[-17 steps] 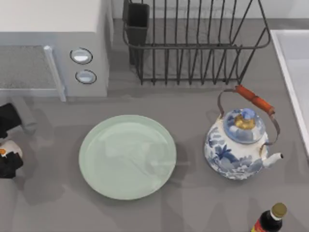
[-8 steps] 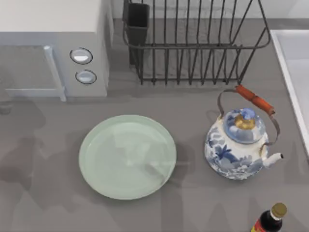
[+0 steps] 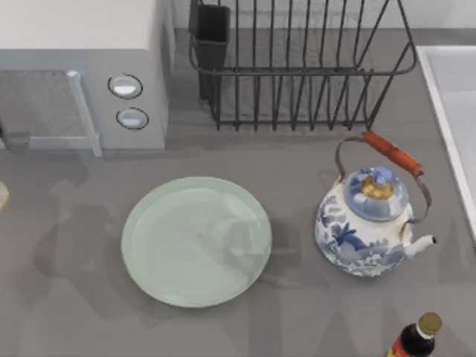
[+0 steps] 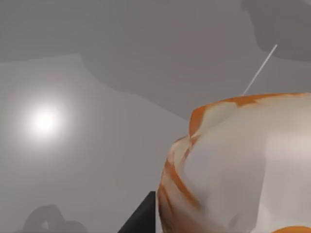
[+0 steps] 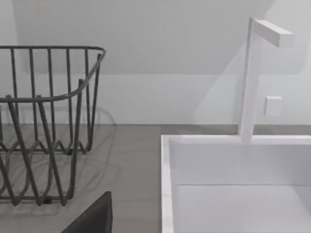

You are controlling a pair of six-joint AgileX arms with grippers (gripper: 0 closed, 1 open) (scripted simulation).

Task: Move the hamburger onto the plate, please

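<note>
The hamburger (image 4: 238,165) looms close under the left gripper, whose grip I cannot tell; a loose hold could drop it short of the plate (image 3: 196,241)

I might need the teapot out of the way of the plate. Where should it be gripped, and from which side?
Probably the orange grip on the wire handle of the teapot, taken from straight above. The handle arches up over the lid, so that bar sits highest and free, and looks narrow enough to pinch across. The body is round and wide.
</note>
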